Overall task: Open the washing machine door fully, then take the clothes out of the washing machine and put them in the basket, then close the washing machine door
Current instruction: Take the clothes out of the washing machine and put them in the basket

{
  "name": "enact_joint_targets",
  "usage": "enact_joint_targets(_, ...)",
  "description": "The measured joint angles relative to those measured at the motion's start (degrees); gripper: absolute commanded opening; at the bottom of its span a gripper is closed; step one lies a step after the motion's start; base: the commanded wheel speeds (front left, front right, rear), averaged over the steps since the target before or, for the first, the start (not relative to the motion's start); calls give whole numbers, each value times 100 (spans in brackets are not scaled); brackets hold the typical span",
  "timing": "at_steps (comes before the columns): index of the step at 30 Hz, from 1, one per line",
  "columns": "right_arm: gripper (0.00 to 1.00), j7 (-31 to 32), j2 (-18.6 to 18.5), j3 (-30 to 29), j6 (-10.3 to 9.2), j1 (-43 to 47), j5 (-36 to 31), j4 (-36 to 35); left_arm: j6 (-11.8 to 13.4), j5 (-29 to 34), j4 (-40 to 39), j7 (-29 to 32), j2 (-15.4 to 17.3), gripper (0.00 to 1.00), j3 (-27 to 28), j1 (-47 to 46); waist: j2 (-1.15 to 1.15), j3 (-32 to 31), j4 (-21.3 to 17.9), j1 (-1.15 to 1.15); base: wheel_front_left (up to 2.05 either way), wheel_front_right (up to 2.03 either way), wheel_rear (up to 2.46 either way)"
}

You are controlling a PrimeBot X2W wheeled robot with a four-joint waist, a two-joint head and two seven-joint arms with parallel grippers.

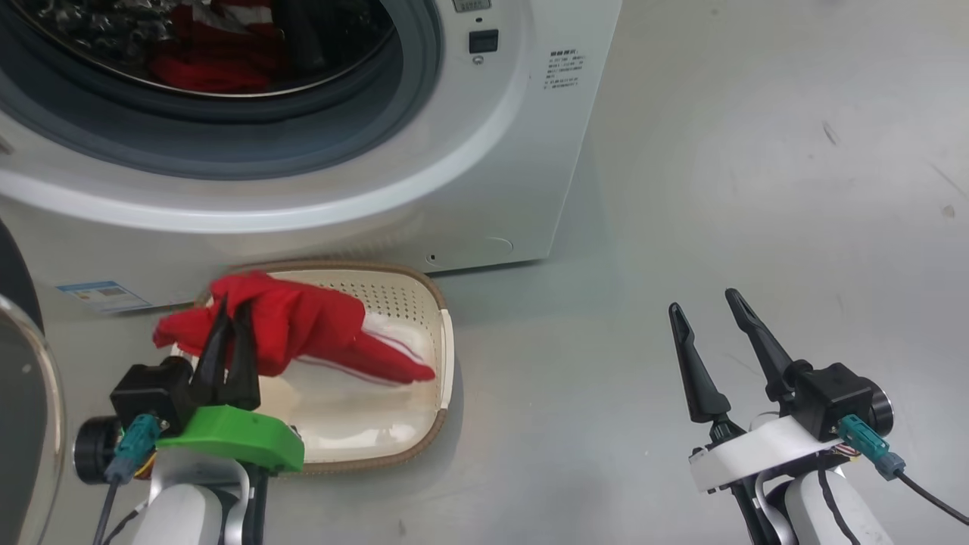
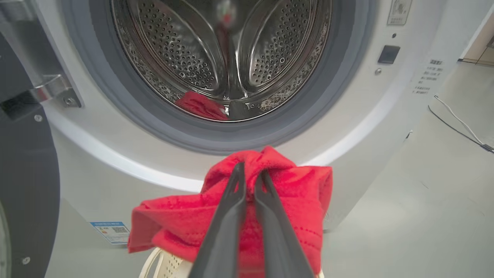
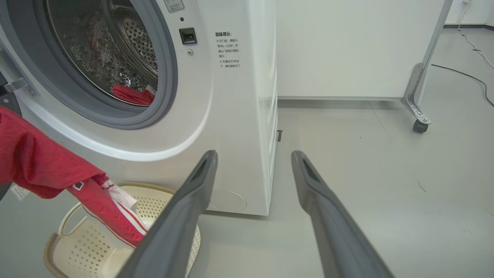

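My left gripper (image 1: 233, 304) is shut on a red garment with white stripes (image 1: 318, 325), holding it just above the cream basket (image 1: 447, 341). The garment's lower end trails into the basket. In the left wrist view the fingers (image 2: 231, 216) pinch the bunched red cloth (image 2: 297, 200). More red clothes (image 1: 204, 60) lie in the steel drum of the white washing machine (image 1: 484, 197). Its door (image 1: 19, 378) stands swung open at the far left. My right gripper (image 1: 702, 299) is open and holds nothing, over the floor right of the basket.
The basket sits on the grey floor right in front of the washer. A blue label (image 1: 102, 295) is on the washer's lower front. In the right wrist view, a white partition on a caster (image 3: 420, 126) stands behind the washer, and a cable (image 3: 471, 77) runs along the floor.
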Motion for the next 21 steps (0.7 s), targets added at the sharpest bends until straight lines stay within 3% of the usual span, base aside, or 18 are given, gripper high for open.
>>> enact_joint_targets(10,100,0,16,104,22,-310,-7,-191,-10,-74,1149,70,-7,0,-34,-208,0,565,-148,0,0,0,0)
enact_joint_targets(21,100,0,25,153,53,-681,-7,-353,-85,-122,2532,669,-7,0,-108,-1154,0,1334,-404,0,0,0,0)
